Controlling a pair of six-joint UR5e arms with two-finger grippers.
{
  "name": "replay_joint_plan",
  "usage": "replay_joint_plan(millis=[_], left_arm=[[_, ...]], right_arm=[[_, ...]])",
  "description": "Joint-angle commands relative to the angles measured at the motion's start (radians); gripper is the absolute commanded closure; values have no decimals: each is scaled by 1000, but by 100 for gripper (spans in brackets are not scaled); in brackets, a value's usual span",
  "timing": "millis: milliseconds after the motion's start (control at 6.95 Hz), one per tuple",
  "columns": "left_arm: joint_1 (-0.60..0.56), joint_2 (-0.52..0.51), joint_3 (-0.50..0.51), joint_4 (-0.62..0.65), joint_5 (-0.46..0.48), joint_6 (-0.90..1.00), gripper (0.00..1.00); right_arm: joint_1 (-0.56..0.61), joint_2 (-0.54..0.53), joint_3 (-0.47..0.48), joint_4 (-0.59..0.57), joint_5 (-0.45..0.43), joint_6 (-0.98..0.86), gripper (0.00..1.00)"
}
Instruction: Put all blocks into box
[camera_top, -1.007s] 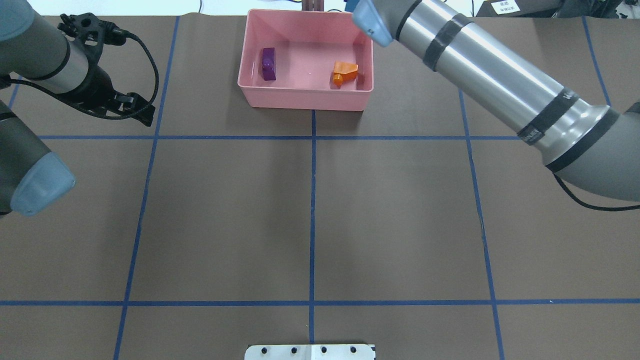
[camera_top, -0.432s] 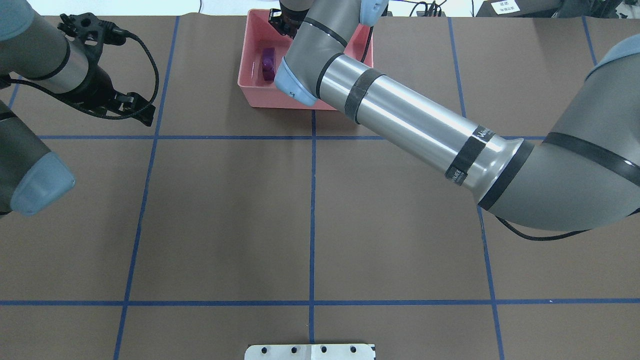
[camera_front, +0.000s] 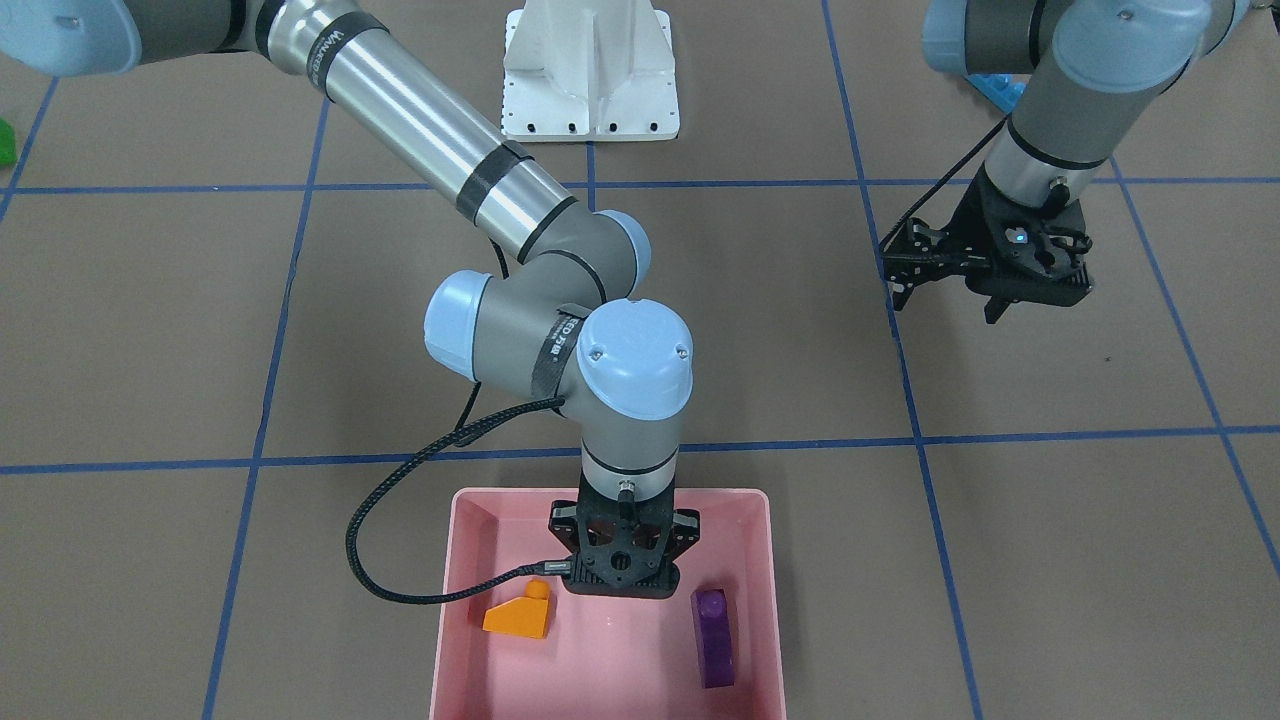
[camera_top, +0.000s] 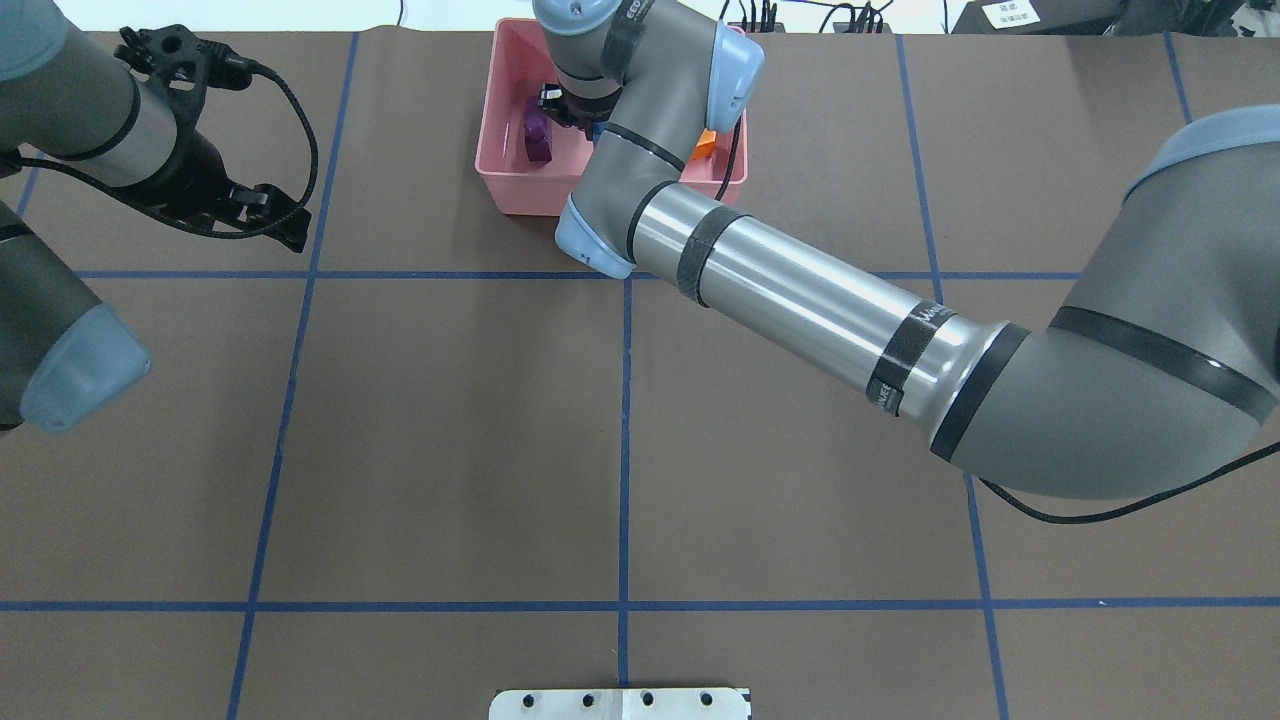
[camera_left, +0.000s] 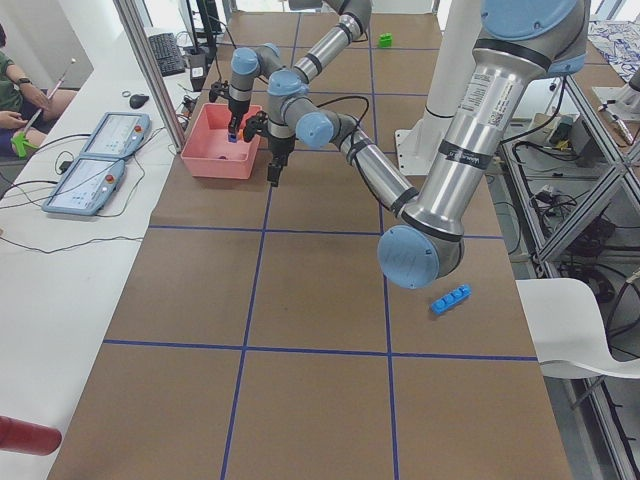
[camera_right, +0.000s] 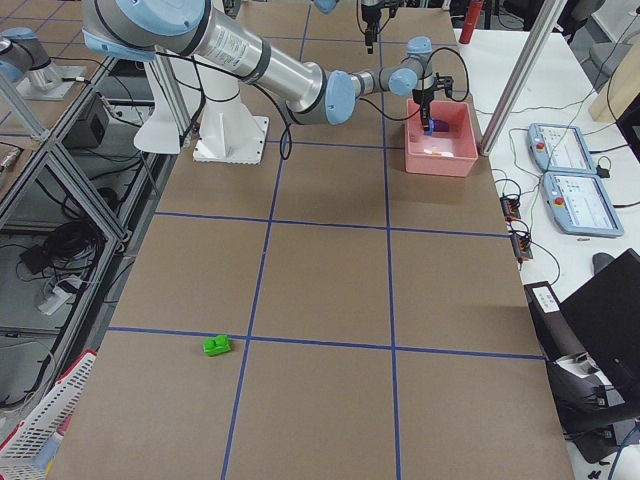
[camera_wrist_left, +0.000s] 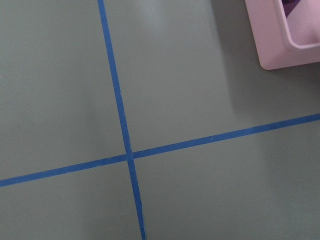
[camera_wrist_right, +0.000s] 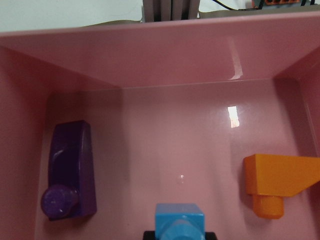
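The pink box stands at the table's far middle, and its wall shows in the overhead view. A purple brick and an orange sloped brick lie on its floor. My right gripper hangs inside the box, shut on the tiny blue brick, between the purple brick and the orange brick. My left gripper is open and empty over bare table to the box's left. The long blue brick and the green brick lie on the table far from the box.
The white base plate sits at the near middle edge. My right arm's long forearm crosses diagonally over the table's middle. Blue tape lines grid the brown table. The box's corner shows in the left wrist view.
My right arm has swung in from the right over the box, and its gripper now sits down inside it with the tiny blue brick. The left arm has not moved.
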Motion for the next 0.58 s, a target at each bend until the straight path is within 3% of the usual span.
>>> replay_joint_plan(millis=[0, 144, 288, 432], left_arm=[[0, 0, 0, 0, 0, 0, 0], [0, 1, 0, 0, 0, 0, 0], [0, 1, 0, 0, 1, -2, 0], [0, 1, 0, 0, 2, 0, 0]], right_arm=[[-15, -3, -22, 33, -17, 0, 100], [-15, -3, -22, 32, -17, 0, 59], [-15, -4, -22, 32, -17, 0, 9], [-15, -3, -22, 32, -15, 0, 2]])
